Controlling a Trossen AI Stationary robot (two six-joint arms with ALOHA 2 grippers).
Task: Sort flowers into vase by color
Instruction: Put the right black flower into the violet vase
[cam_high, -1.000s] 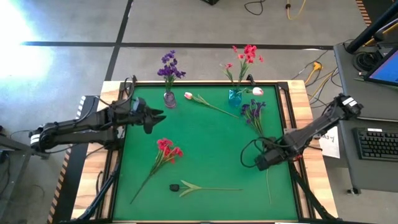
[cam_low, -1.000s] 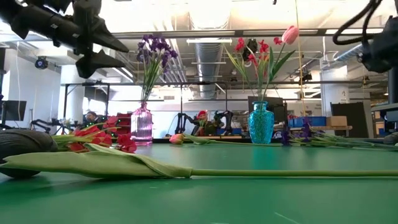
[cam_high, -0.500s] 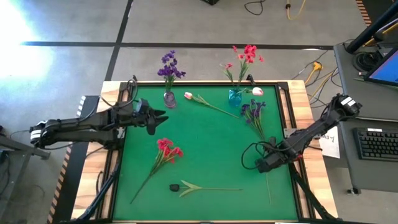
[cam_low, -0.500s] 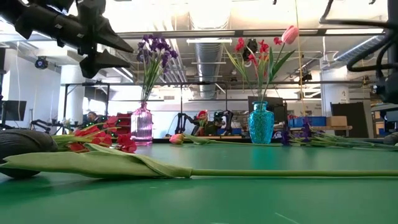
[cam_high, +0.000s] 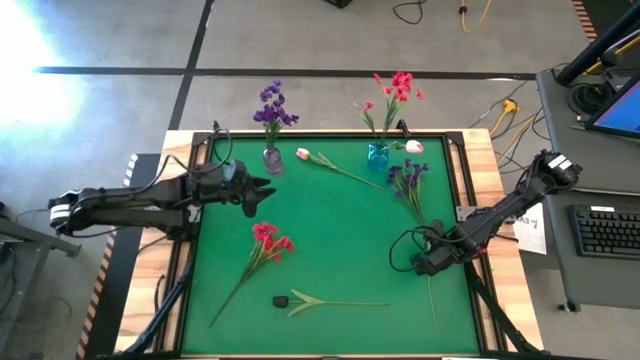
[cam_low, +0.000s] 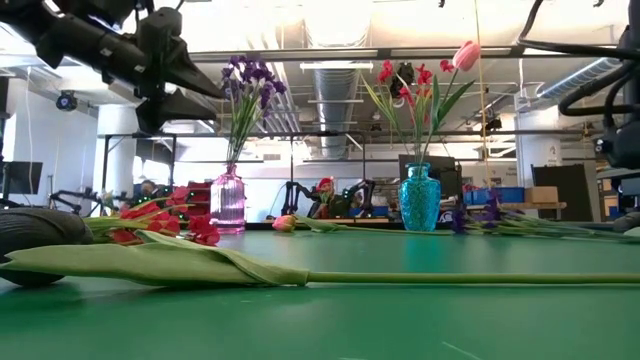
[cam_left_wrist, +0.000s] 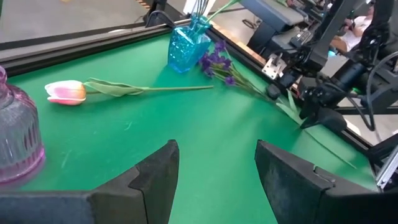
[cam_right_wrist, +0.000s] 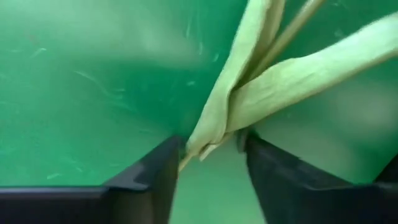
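Your right pincer (cam_high: 424, 262) is down on the green tabletop (cam_high: 340, 225) near its right edge, fingers either side of a dark tulip's (cam_high: 408, 178) stem and leaves (cam_right_wrist: 249, 93), touching them. Your left pincer (cam_high: 262, 187) hangs spread and empty just beside the pink vase (cam_high: 272, 158) of purple flowers. Loose on the tabletop are a red spray (cam_high: 268, 240), a purple spray, another dark tulip (cam_high: 283, 300) and a pink tulip (cam_high: 303, 154).

Overhead looking down, low level across table (cam_high: 340, 220), wrists close in.
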